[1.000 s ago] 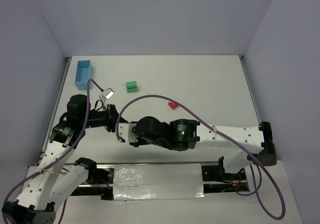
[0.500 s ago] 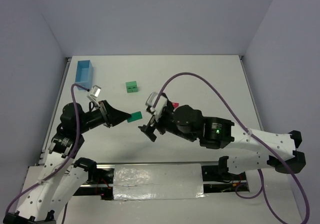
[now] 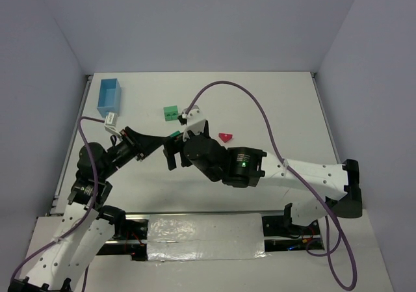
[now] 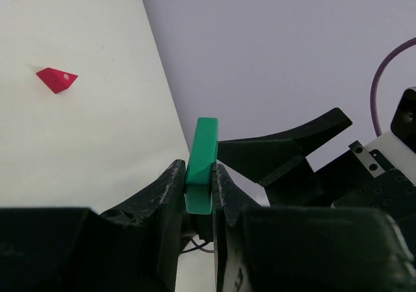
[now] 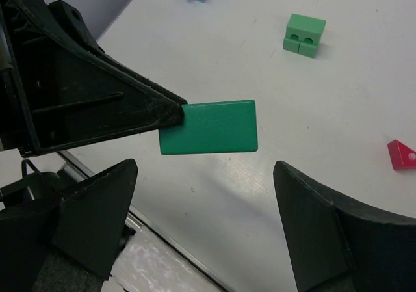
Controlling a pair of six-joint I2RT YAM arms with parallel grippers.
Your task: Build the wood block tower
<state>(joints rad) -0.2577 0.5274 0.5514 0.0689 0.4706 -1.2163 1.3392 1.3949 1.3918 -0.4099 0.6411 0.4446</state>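
A flat green block (image 4: 203,162) is pinched on edge in my left gripper (image 4: 198,175), which is shut on it above the table; the overhead view shows this block (image 3: 173,135) sticking out of the left gripper (image 3: 164,140). My right gripper (image 5: 205,175) stands wide open just short of the flat green block (image 5: 209,136), touching nothing, and it meets the left arm at table centre (image 3: 170,151). A green cube with dark marks (image 3: 171,112) rests farther back. The red roof-shaped piece (image 3: 225,137) lies on the table to the right.
A light blue box (image 3: 108,95) stands at the back left corner. The right arm's purple cable (image 3: 224,84) arcs over the middle of the table. A foil-covered strip (image 3: 205,237) runs along the near edge between the arm bases.
My right gripper has opened from shut, pulled back, then come in again facing the flat green block. The left gripper has carried the block farther back.
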